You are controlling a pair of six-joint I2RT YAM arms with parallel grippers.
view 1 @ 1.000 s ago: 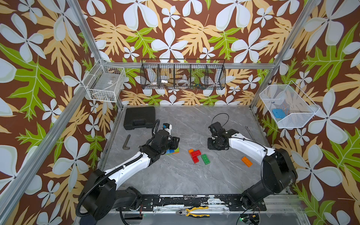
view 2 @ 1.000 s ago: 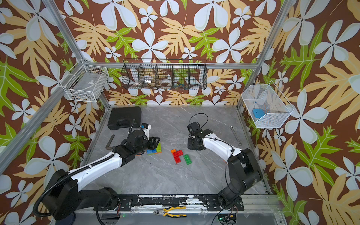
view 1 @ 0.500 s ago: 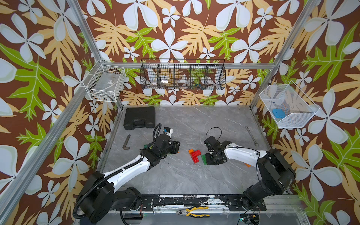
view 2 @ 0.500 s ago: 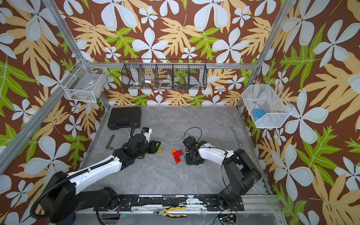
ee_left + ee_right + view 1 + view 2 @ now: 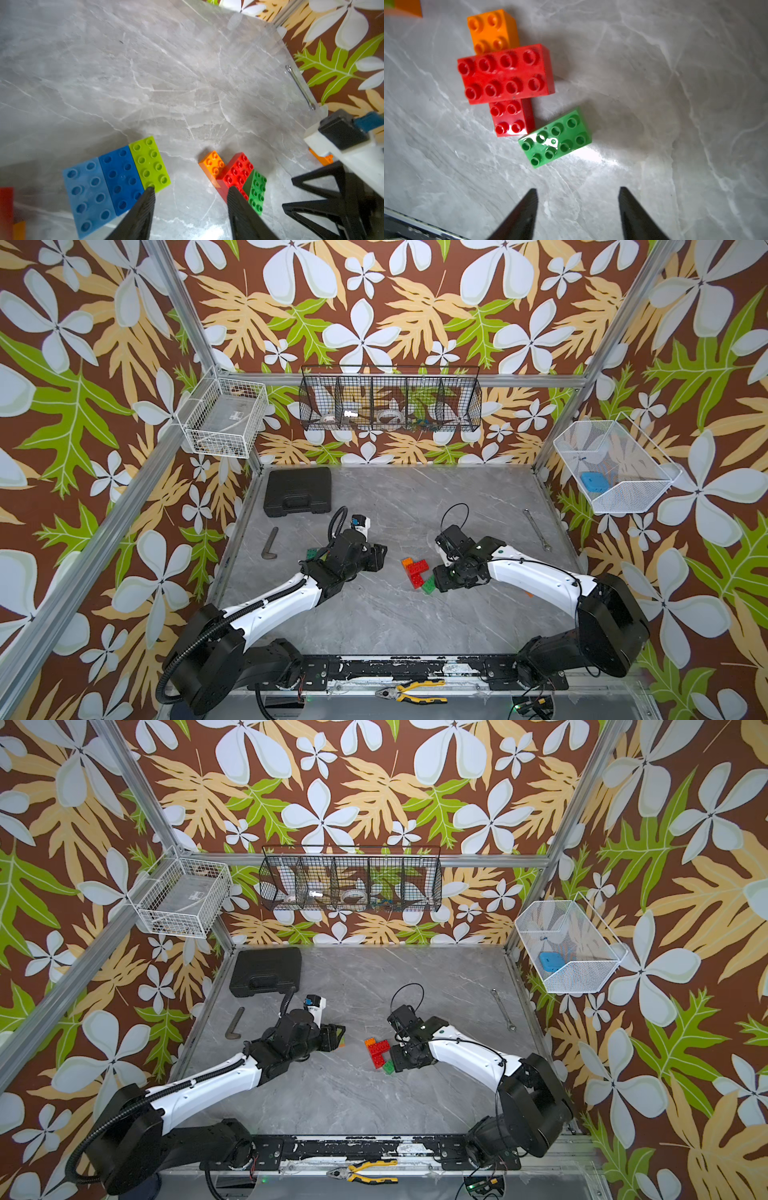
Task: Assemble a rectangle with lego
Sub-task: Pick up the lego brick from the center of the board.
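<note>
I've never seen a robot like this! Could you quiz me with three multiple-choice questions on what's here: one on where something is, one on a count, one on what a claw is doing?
1. Where does the black case lie?
A. At the far left corner of the table
B. At the near right corner
C. Dead centre

2. How many studs top the green brick?
A. Four
B. Six
C. Eight

3. What is the right gripper doing?
A. Clamping a red brick
B. Open, holding nothing
C. Shut and empty

Answers:
1 A: both top views show it at the back, by the left wall.
2 C: the right wrist view shows two rows of four.
3 B: its jaws stand apart over bare table.
</note>
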